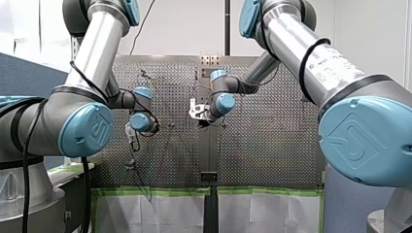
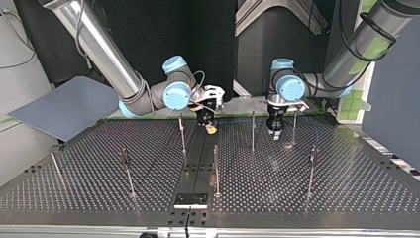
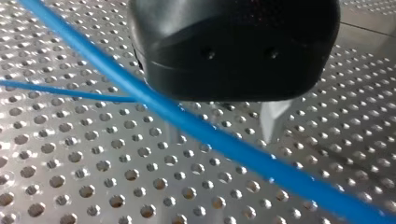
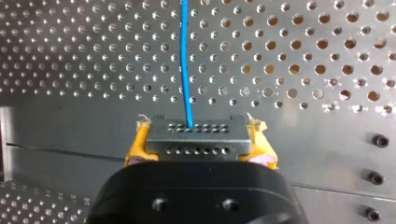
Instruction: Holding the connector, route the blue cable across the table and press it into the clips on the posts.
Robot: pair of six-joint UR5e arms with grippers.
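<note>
Connector (image 4: pixel 196 140) is clamped in right gripper (image 4: pixel 200 145), near the middle of the table's (image 2: pixel 297 198) far edge in the top view. Cable (image 4: pixel 187 60), judged thin, light and limp, is run toward left gripper (image 2: pixel 275 131), whose state cannot be told. The rigid connector is judged the best hold.

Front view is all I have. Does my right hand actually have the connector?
Observer: Yes. The right wrist view shows the right hand clamping the grey connector between its yellow pads.
Operator: And the other side?
Observer: In the left wrist view the blue cable crosses just under the left hand. I can't tell whether it's gripped.
</note>
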